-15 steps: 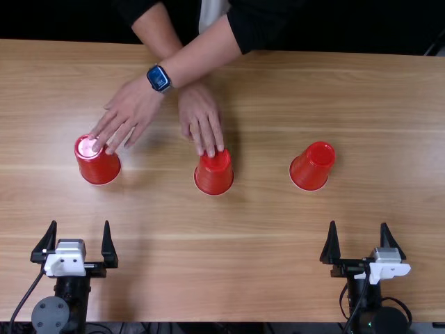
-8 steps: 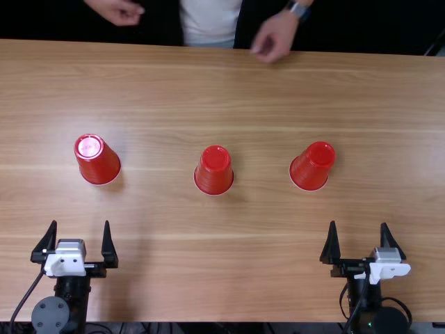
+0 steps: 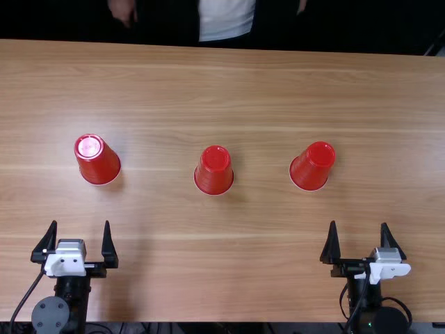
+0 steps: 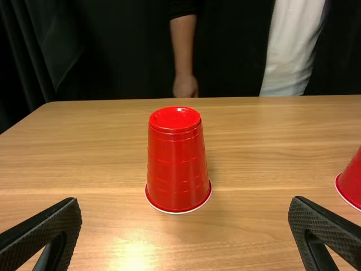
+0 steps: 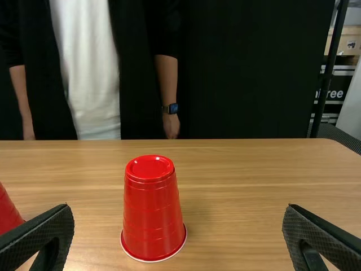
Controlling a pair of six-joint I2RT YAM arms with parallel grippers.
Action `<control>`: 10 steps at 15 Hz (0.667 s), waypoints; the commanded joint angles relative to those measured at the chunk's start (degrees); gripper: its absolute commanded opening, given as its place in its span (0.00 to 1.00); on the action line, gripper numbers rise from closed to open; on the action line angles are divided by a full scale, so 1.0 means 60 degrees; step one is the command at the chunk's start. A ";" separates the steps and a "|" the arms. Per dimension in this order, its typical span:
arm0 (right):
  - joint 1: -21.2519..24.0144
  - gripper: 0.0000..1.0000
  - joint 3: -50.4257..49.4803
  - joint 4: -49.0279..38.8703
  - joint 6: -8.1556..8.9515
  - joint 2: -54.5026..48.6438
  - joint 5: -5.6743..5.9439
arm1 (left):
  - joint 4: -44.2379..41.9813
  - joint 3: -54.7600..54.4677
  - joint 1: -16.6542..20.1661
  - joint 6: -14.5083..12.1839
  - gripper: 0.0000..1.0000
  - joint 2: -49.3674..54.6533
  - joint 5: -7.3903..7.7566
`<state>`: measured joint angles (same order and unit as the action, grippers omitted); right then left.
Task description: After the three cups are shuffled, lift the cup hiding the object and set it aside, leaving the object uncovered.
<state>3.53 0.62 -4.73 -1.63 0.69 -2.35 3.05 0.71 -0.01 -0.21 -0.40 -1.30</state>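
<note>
Three red cups stand upside down in a row across the table: the left cup [image 3: 96,159], the middle cup [image 3: 213,170] and the right cup [image 3: 313,165]. No ball shows anywhere. My left gripper [image 3: 77,236] stands open near the table's front edge, in front of the left cup [image 4: 177,160] and apart from it. My right gripper [image 3: 357,236] is open too, near the front edge, facing the right cup [image 5: 152,208] with a gap between them. The middle cup's edge [image 4: 351,184] [image 5: 7,212] shows at the side of each wrist view.
A person stands behind the table's far edge [image 3: 222,46], hands off the table. Bare wood lies between the cups and both grippers, and beyond the cups toward the far edge.
The person's hands, which lay on the left and middle cups a second ago, have drawn back past the far edge. The cups and both arms have not moved.
</note>
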 commanded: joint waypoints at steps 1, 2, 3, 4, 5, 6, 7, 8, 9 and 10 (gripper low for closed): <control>0.0115 1.00 0.0043 -0.0062 -0.0027 -0.0115 0.0181 | 0.0072 -0.0118 -0.0057 -0.0159 1.00 0.0067 0.0023; 0.0144 1.00 0.0145 -0.0027 -0.0063 -0.0115 0.0181 | -0.0069 -0.0118 -0.0057 -0.0141 1.00 0.0067 0.0059; 0.0173 1.00 0.0438 -0.0010 -0.0080 -0.0115 0.0181 | -0.0069 -0.0118 -0.0057 -0.0159 1.00 0.0067 0.0059; 0.0173 1.00 0.0731 0.0113 -0.0098 -0.0115 0.0181 | 0.0054 -0.0118 -0.0042 -0.0141 1.00 0.0067 0.0059; 0.0173 1.00 0.0995 0.0254 -0.0098 -0.0115 0.0181 | 0.0125 -0.0001 -0.0013 -0.0141 1.00 0.0067 0.0023; 0.0173 1.00 0.1478 0.0412 -0.0098 0.0105 0.0163 | 0.0353 0.0526 0.0075 -0.0141 1.00 0.0067 0.0041; 0.0159 1.00 0.1859 0.0588 -0.0098 0.0574 0.0146 | 0.0757 0.1127 0.0075 -0.0159 1.00 0.0067 0.0023; 0.0159 1.00 0.2255 0.0711 -0.0115 0.1042 0.0146 | 0.1250 0.1742 0.0075 -0.0159 1.00 -0.0401 0.0041; 0.0144 1.00 0.2811 0.0922 -0.0115 0.1526 0.0146 | 0.1689 0.2460 0.0090 -0.0141 1.00 -0.1148 0.0006; 0.0129 1.00 0.3309 0.1256 -0.0133 0.1980 0.0146 | 0.1988 0.3441 0.0090 -0.0124 1.00 -0.1925 -0.0082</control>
<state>3.81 18.46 3.38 -2.17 11.94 -1.93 15.57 18.59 -0.01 -0.21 -10.90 -1.34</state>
